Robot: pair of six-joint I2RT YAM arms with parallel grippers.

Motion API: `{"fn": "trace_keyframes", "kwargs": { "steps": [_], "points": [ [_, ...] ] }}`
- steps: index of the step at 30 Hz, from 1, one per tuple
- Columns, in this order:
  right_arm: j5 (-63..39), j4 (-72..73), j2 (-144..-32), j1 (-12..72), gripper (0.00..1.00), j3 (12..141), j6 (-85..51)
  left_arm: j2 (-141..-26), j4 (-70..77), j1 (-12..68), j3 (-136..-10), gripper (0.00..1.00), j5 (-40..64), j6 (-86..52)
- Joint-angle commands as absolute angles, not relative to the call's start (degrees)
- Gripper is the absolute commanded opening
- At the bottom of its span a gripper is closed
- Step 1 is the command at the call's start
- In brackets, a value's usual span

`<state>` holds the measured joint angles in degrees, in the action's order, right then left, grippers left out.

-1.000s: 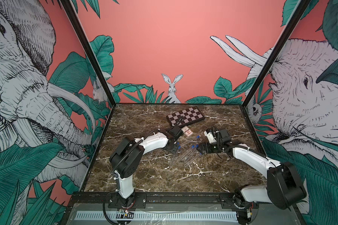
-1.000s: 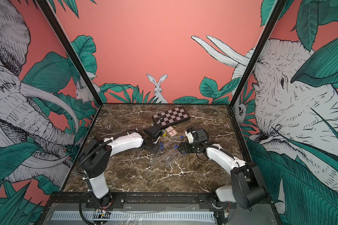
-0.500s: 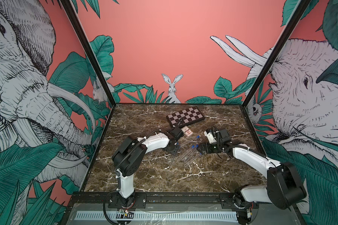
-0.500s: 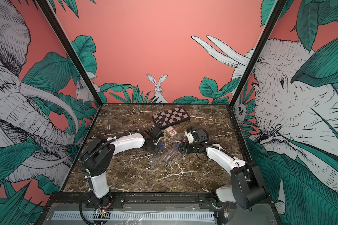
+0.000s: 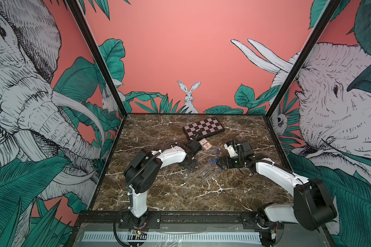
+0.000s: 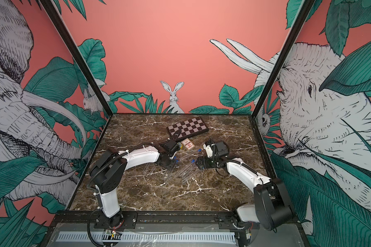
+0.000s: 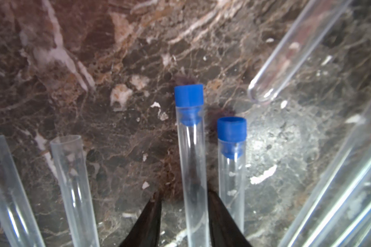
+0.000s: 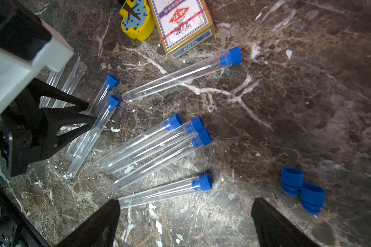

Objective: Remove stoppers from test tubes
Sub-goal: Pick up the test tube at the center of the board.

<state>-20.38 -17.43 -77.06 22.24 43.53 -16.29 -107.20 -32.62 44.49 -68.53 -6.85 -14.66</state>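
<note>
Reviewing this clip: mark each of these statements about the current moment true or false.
1. Two loose stoppers lie on the marble near the right gripper. True.
2. The right gripper holds a tube. False: its jaws stand wide open, holding nothing.
3. Every test tube is stoppered. False: two open tubes lie beside the left gripper.
4. The left gripper's jaws straddle a stoppered tube. True.
5. The card box lies on the chessboard. False: the card box lies on the marble beside the yellow clock toy.
</note>
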Motion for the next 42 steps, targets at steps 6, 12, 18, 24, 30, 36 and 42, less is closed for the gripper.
{"fn": "trace_keyframes", "kwargs": {
  "steps": [6, 12, 18, 24, 30, 36, 42],
  "points": [
    [-21.0, -17.0, -75.3, 22.3, 0.96, 43.5, -16.3, -106.4, -34.5, 44.6, -67.6, 0.18, -8.1, -15.0],
    [-23.1, -15.8, -75.4, 22.3, 0.95, 42.5, -17.7, -104.0, -35.1, 44.4, -68.6, 0.13, -7.9, -13.8],
    [-31.6, -12.2, -76.4, 22.3, 0.94, 41.6, -19.5, -94.1, -29.6, 44.3, -64.2, 0.11, -5.3, -8.1],
    [-41.1, -2.6, -76.3, 22.4, 0.94, 39.4, -23.5, -85.3, -28.8, 44.5, -58.9, 0.11, -3.9, -2.1],
    [-47.0, 5.7, -76.4, 22.9, 0.92, 38.2, -28.2, -77.5, -25.4, 45.5, -53.5, 0.11, -0.2, 0.6],
    [-48.2, 7.7, -77.7, 24.9, 0.88, 40.0, -29.1, -77.7, -25.2, 48.0, -53.9, 0.11, 1.2, 2.2],
    [-48.1, 10.0, -79.9, 27.0, 0.83, 40.9, -30.3, -78.8, -24.6, 49.3, -54.8, 0.11, 3.3, 2.8]
  ]
}}
